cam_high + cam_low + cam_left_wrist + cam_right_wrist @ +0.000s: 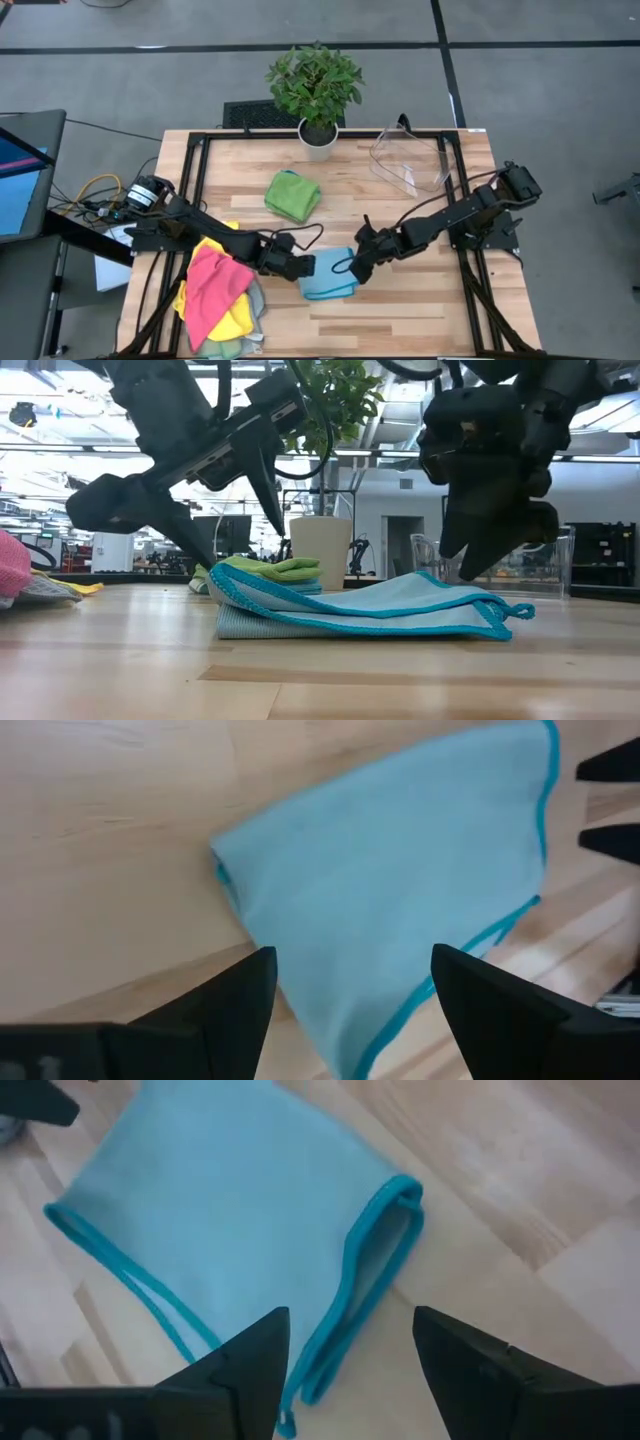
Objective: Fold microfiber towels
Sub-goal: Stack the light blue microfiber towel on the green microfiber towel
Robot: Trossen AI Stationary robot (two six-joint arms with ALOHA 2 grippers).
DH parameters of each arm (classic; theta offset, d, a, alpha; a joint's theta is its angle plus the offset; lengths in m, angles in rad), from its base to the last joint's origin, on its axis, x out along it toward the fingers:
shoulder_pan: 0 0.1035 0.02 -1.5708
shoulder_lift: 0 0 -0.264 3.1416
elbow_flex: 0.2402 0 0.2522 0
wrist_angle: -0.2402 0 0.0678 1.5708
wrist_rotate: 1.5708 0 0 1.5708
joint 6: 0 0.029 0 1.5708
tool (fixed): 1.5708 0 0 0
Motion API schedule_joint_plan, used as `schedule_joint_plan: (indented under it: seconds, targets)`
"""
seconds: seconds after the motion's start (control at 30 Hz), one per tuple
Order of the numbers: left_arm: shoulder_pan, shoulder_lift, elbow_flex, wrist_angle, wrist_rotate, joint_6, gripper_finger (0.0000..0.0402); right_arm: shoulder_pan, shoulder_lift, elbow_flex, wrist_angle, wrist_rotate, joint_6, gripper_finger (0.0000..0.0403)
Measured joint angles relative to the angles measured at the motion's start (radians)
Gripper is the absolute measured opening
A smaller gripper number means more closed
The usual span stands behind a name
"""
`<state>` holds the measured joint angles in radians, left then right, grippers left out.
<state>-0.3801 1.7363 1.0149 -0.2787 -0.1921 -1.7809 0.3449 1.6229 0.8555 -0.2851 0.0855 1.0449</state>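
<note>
My arms hide part of the folded pale teal towel [328, 286] from above. It lies on the wooden table [420, 310] between my left gripper [306, 266] and right gripper [357, 268], both part open, holding nothing. Behind: green towel [292, 196], potted plant [316, 90], workshop.

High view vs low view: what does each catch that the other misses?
Only the high view shows the whole table, the full pile of pink, yellow and grey towels at the left, and which arm is which: left gripper and right gripper flank the pale teal towel.

Only the low view shows that towel's folded layers lying flat, both grippers open above it, and the room behind.

Both show the teal towel, the folded green towel, the potted plant and the clear bin.
</note>
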Motion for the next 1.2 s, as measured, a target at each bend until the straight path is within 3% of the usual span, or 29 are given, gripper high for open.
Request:
schedule_joint_plan:
  seconds: [0.17,0.57,0.77,1.0,1.2]
  targets:
    - [0.000,0.000,0.000,0.008,-0.009,-0.019,0.0260,-0.025,0.017,0.000,0.002,-0.056,0.066,0.0248]
    - [-0.031,0.000,0.000,-0.043,-0.027,-0.124,0.0260,-0.024,0.090,-0.006,0.040,-0.051,0.107,0.0321]
    - [-0.057,0.036,0.000,-0.011,-0.057,-0.212,0.0260,-0.024,0.094,-0.006,0.059,-0.035,0.118,0.0323]
    - [-0.062,0.174,0.007,0.223,-0.022,-0.265,0.0260,-0.026,0.097,-0.007,0.069,-0.010,0.127,0.0322]
    - [-0.057,0.187,0.006,0.221,-0.033,-0.286,0.0260,-0.024,0.098,-0.008,0.066,0.003,0.146,0.0318]
